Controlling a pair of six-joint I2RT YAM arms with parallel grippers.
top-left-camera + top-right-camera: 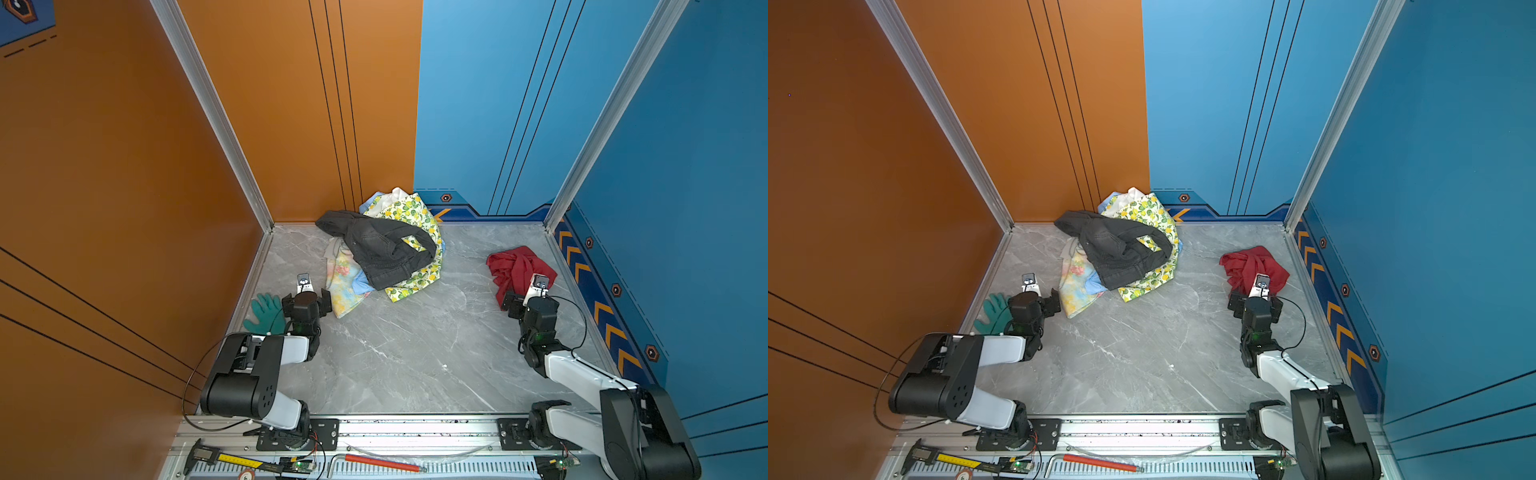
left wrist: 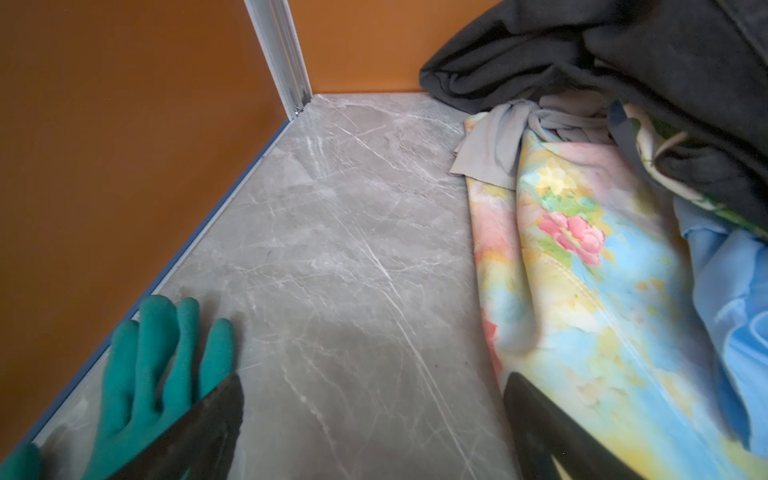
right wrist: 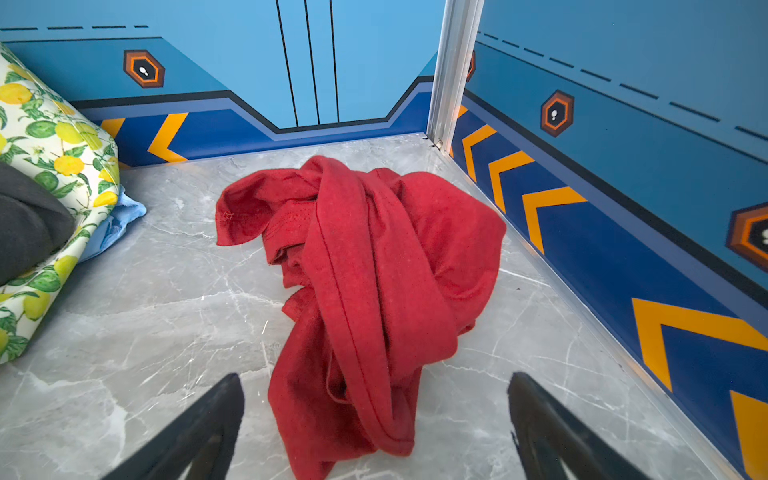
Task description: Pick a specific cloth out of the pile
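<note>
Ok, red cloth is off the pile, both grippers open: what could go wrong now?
The red cloth is bunched and twisted; the open right gripper may pinch one loose fold and lose it.
It lies near the blue side wall, so a lift could brush that.
The open left gripper sits between the green glove and the tie-dye cloth; closing might snag either.

No lettering or numbers can be read; only orange chevrons (image 3: pixel 164 139) and hexagon emblems (image 3: pixel 143 68) mark the blue wall (image 3: pixel 374 50).
</note>
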